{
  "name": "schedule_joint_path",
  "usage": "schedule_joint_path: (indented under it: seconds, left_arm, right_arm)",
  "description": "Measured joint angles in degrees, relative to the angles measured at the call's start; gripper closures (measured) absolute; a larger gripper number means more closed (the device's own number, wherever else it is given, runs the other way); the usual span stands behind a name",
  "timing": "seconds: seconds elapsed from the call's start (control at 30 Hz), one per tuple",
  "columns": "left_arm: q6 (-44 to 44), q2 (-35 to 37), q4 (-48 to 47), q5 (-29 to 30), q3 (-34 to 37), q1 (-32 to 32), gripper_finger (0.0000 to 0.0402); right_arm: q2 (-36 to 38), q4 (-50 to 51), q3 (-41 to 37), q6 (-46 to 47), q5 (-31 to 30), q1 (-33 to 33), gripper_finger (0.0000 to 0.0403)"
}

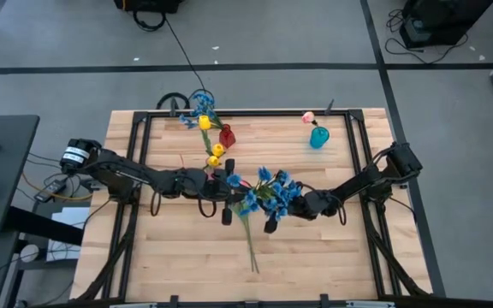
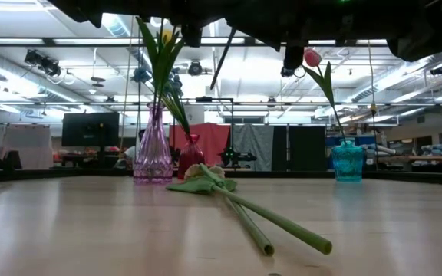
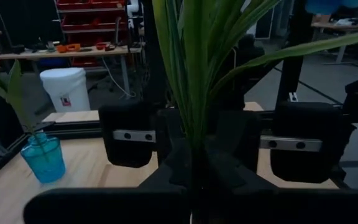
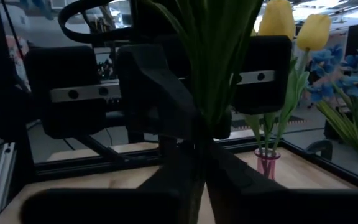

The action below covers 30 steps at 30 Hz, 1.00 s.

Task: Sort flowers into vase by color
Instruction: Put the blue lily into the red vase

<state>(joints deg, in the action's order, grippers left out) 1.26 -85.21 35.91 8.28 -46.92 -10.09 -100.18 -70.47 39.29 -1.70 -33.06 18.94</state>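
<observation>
Above worktop (image 1: 332,257) ctr, left pincer (image 1: 227,190) & right pincer (image 1: 274,216) both clamp one blue spray (image 1: 268,192) by its stem, w/ yellow tulips (image 1: 216,154) nearby.

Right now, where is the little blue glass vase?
In the high view, the small blue glass vase stands near the table's far right corner, holding one pink tulip bud, well away from the red vase.

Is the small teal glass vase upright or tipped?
Upright. The small teal glass vase stands on its base on the wooden table, neck up, holding a single pink tulip bud on its green stem.
</observation>
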Motion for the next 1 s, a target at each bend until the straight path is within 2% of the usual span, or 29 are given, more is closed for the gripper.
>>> schedule_joint_path:
  seconds: [0.1, 0.23, 0.4, 0.57, 0.83, 1.0]
  left_arm:
    - [-0.2, 0.0, 0.0, 0.0, 0.0, 0.0, 0.0376]
    - [-1.0, 0.0, -0.5, 0.6, 0.0, 0.0, 0.0361]
    - [-1.7, 1.1, -1.5, 2.1, 0.0, -0.1, 0.0305]
    - [-1.5, 4.0, -6.8, -0.1, 0.0, -0.1, 0.0260]
    - [0.7, 8.9, -13.1, -0.2, 1.1, -5.1, 0.0255]
    - [4.0, 9.4, -13.9, -0.3, 2.6, -10.6, 0.0255]
  right_arm:
    - [0.0, 0.0, 0.0, 0.0, -0.1, -0.1, 0.0385]
    - [0.0, 0.1, 0.0, 0.0, -0.3, -0.1, 0.0385]
    - [0.0, -0.2, 0.0, 0.0, -0.8, -0.2, 0.0385]
    - [0.0, -0.4, 0.0, -1.2, -5.1, 0.9, 0.0384]
    - [0.6, -0.6, 0.0, -1.3, -7.2, 1.6, 0.0380]
    - [0.1, 3.8, 0.0, 5.7, -8.7, -3.0, 0.0379]
